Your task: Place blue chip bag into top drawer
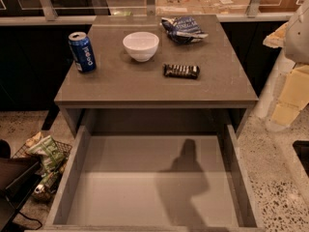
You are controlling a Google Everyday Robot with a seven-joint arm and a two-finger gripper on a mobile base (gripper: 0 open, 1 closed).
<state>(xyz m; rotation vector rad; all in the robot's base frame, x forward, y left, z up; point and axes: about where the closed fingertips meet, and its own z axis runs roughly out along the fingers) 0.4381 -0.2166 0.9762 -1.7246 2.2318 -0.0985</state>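
The blue chip bag [182, 29] lies crumpled at the far right of the grey table top [120, 81], to the right of the white bowl. The top drawer [72, 178] stands pulled out wide below the table's front edge, and its flat grey bottom holds nothing but a shadow. My gripper is in view. Its pale cream and white parts show at the right edge, beside the table and well apart from the bag.
A white bowl [140, 45] stands at the table's middle back. A blue soda can [82, 51] stands at the left. A dark striped candy bar [181, 71] lies in front of the bag. A wire basket of snack bags [43, 163] sits on the floor at the left.
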